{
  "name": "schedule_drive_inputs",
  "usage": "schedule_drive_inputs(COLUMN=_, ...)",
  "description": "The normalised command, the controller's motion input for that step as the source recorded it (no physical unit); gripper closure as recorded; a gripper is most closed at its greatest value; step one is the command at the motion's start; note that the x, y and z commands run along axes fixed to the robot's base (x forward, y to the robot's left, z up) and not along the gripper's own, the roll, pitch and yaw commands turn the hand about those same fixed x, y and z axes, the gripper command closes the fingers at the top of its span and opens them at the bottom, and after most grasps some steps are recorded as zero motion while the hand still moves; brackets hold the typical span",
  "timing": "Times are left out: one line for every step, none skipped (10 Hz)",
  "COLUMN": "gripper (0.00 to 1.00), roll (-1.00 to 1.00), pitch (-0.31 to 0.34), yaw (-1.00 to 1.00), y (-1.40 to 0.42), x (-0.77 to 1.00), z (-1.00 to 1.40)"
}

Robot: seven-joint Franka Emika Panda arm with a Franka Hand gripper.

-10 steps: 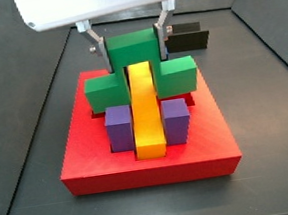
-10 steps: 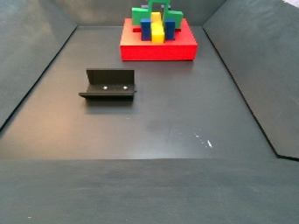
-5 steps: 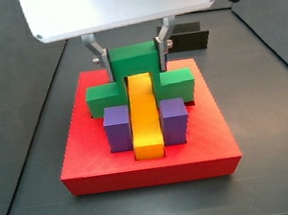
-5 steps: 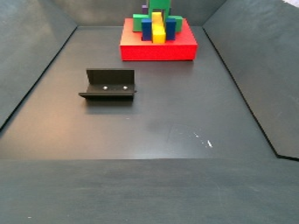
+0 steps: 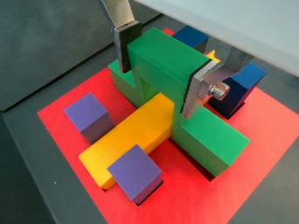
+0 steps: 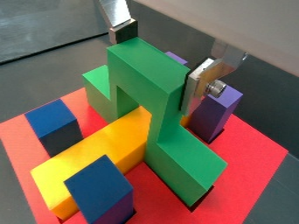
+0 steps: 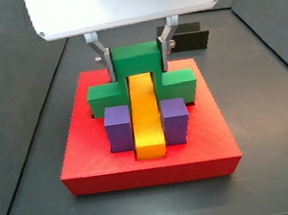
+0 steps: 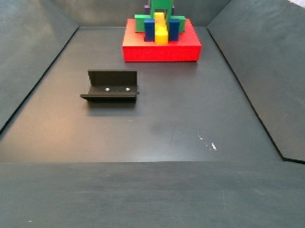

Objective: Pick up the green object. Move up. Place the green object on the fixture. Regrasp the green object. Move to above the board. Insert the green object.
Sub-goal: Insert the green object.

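My gripper (image 7: pixel 135 50) pinches the tall centre of the matte green blocky piece (image 7: pixel 138 75) at the flat red board's (image 7: pixel 151 163) upper middle; I should press straight down, level.

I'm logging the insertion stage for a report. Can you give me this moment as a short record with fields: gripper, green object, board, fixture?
gripper: the gripper is above the board, fingers either side of the green object's tall block
green object: the green object is upright, straddling the yellow bar, arms low on the board
board: the board is red and carries blue and purple cubes
fixture: the fixture stands bare on the floor, apart from the board
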Motion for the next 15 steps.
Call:
schedule_drive_inputs(gripper=1.00, roll=-0.11, pitch=0.124, yaw=-0.07, y=-0.14, x=0.00, z=0.00)
schedule_drive_inputs(gripper=1.00, roll=-0.09, pitch=0.100, yaw=-0.07, y=-0.11, x=0.00, z=0.00)
schedule_drive_inputs(gripper=1.00, roll=-0.08, pitch=0.080, yaw=-0.05, y=-0.14, x=0.00, z=0.00)
schedule_drive_inputs(gripper=1.00, roll=-0.11, pitch=0.076, yaw=-0.05, y=-0.07, x=0.00, z=0.00)
schedule_drive_inputs(gripper=1.00, roll=-0.09, pitch=0.084, yaw=-0.12, y=0.00, x=0.07, z=0.00)
schedule_drive_inputs(gripper=1.00, roll=-0.13, pitch=0.087, yaw=-0.14, y=0.02, x=0.09, z=0.00)
schedule_drive_inputs(gripper=1.00, roll=-0.18, pitch=0.094, yaw=-0.14, y=0.11, x=0.11, z=0.00)
schedule_drive_inputs(gripper=1.00, roll=-0.33, pitch=0.139, yaw=-0.09, y=0.25, x=0.13, z=0.00)
schedule_drive_inputs(gripper=1.00, roll=-0.31, pitch=0.141, yaw=-0.12, y=0.23, x=0.15, z=0.00)
schedule_drive_inputs(gripper=1.00, roll=-0.30, pitch=0.151, yaw=-0.09, y=0.19, x=0.16, z=0.00)
schedule_drive_inputs(gripper=1.00, roll=-0.32, pitch=0.153, yaw=-0.07, y=0.20, x=0.17, z=0.00)
schedule_drive_inputs(gripper=1.00, roll=-0.35, pitch=0.147, yaw=-0.06, y=0.15, x=0.11, z=0.00)
schedule_drive_inputs(gripper=1.00, roll=-0.35, pitch=0.107, yaw=-0.05, y=0.00, x=0.00, z=0.00)
schedule_drive_inputs(gripper=1.00, roll=-0.40, pitch=0.084, yaw=-0.07, y=0.00, x=0.00, z=0.08)
schedule_drive_inputs(gripper=1.00, roll=-0.34, pitch=0.046, yaw=-0.05, y=-0.11, x=-0.04, z=0.10)
